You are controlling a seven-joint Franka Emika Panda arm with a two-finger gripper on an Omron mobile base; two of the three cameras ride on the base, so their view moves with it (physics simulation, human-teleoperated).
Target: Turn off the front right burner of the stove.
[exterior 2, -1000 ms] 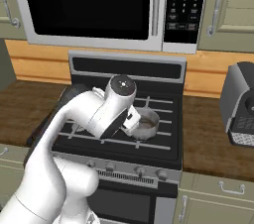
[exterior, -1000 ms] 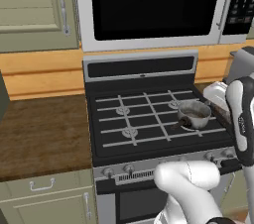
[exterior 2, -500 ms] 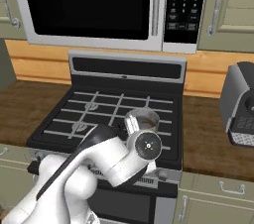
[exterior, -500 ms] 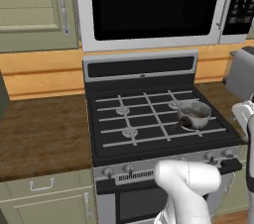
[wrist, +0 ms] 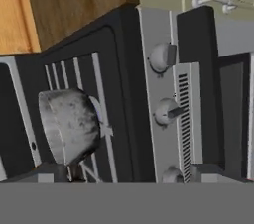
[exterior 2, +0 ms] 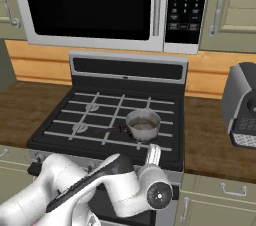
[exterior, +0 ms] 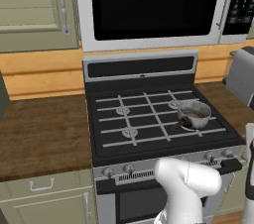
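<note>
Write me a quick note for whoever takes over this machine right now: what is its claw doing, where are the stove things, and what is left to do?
Claw: its finger tips barely show at the bottom of the hand view, so open or shut cannot be told; it grips nothing visible.
Stove: a small pot sits over the front right burner.
Knobs: on the steel front strip, seen close in the hand view, none touched.
Done: arm brought low in front of the stove's right side.
Left: reach the right knob and turn it off.
</note>
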